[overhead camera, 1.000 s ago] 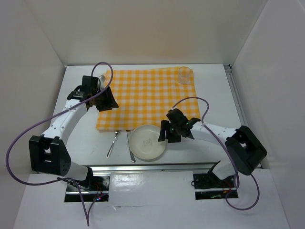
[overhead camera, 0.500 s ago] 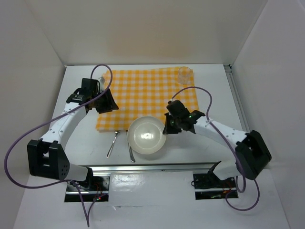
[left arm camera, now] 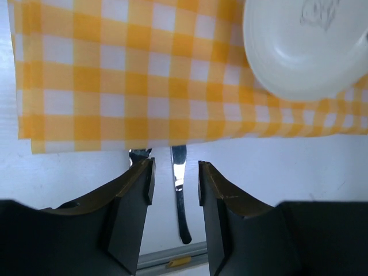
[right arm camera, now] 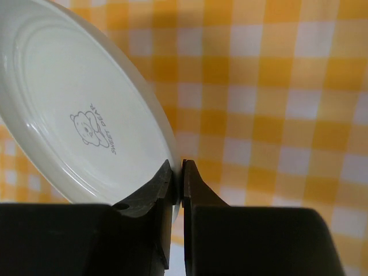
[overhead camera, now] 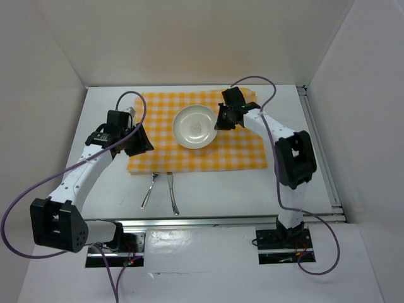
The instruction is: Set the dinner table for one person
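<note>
A white plate (overhead camera: 195, 126) hangs tilted over the far middle of the yellow-checked cloth (overhead camera: 189, 154), which lies on the dinner table (overhead camera: 240, 189). My right gripper (overhead camera: 221, 118) is shut on the plate's right rim. In the right wrist view its jaws (right arm camera: 178, 172) pinch the rim of the plate (right arm camera: 86, 115) above the cloth (right arm camera: 276, 86). My left gripper (overhead camera: 136, 140) hovers open over the cloth's near left corner. Below and between its fingers (left arm camera: 175, 172) lies a knife (left arm camera: 179, 178) on the bare table.
A fork (overhead camera: 150, 189) and the knife (overhead camera: 172, 192) lie side by side on the table just in front of the cloth's near edge. A metal rail (overhead camera: 221, 221) runs along the table's near edge. White walls close in the back and both sides.
My right gripper closed on the plate at the table's near edge, lifted it and carried it away to over the cloth's far middle. The left gripper drifted slightly nearer.
</note>
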`<state>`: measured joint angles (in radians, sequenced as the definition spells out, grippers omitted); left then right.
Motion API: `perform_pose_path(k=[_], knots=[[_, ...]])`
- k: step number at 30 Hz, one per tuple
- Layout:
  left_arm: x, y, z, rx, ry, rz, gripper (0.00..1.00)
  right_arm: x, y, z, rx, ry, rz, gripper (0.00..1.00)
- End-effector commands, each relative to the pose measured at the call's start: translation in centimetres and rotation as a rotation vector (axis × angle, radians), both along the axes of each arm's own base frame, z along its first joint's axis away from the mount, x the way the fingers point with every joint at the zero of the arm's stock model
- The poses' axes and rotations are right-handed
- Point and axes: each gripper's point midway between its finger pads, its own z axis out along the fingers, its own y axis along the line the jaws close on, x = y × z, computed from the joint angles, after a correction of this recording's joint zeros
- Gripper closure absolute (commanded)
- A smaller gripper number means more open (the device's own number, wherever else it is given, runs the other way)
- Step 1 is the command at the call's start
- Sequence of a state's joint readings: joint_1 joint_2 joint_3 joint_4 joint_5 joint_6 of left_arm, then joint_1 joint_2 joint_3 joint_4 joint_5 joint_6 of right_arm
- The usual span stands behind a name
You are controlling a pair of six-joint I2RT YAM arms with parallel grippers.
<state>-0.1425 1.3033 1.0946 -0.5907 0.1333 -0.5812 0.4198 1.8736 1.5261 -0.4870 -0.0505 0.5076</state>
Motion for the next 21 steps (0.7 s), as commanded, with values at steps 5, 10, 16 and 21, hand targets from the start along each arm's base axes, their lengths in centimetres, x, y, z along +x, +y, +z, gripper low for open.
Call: perform_pose_path(k=[5, 10, 16, 21], knots=[[-3.8, 0.4, -1.3, 0.014, 0.039, 0.042, 0.48, 7.2, 1.4, -2.7, 0.001, -0.030, -0.042, 1.00], [-5.7, 1.0, -2.5, 0.040, 0.085, 0.059, 0.48, 8.3, 1.7, -4.7, -0.023, 0.004, -0.049, 1.00], [-7.2, 1.4, -3.6, 0.055, 0.145, 0.071, 0.22, 7.9, 1.0, -4.5, -0.053, 0.011, -0.058, 0.29], [-9.1, 1.5, -5.6, 0.095, 0.223, 0.086, 0.23, 7.7, 0.1, -0.7, -0.076, -0.056, -0.065, 0.05]])
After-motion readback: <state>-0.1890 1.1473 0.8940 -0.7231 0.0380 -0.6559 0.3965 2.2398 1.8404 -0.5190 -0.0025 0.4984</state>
